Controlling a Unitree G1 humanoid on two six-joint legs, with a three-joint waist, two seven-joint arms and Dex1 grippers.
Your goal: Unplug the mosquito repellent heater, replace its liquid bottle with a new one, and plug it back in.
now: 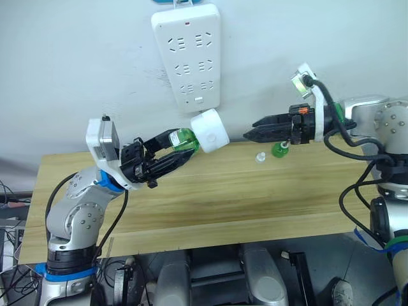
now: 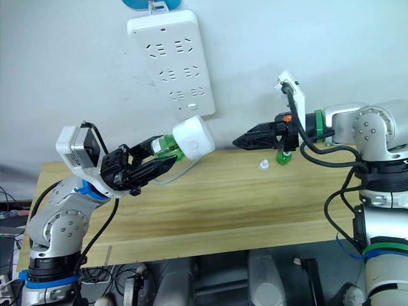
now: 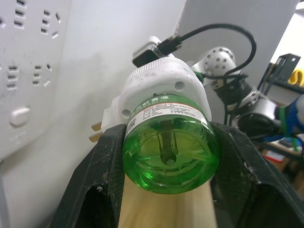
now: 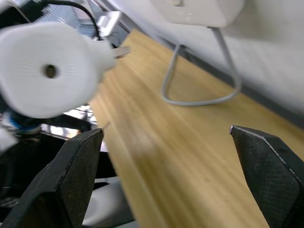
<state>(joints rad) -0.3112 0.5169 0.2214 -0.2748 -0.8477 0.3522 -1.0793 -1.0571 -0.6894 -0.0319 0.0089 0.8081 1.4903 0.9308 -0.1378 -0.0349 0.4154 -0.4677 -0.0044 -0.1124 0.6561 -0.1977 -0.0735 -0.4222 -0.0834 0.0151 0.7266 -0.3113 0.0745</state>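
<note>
White heater (image 1: 210,130) tilted midair, green bottle (image 1: 185,138) attached

I am seeing a glossy translucent green plastic bottle (image 3: 170,156) between my left claw's matt black, slightly rough fingers (image 3: 97,190). The small white rounded heater (image 1: 210,131) is looking like smooth plastic. The pale wooden table top (image 1: 223,197) is showing fine grain, matt. The long white power strip (image 1: 189,54) is looking like smooth plastic.

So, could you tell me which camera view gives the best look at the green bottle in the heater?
The left wrist view: the green bottle sits close between the left gripper's fingers, label and base readable, screwed into the heater. Both eye views show it as a green sliver; the right wrist view shows the heater's face, not the bottle.
</note>
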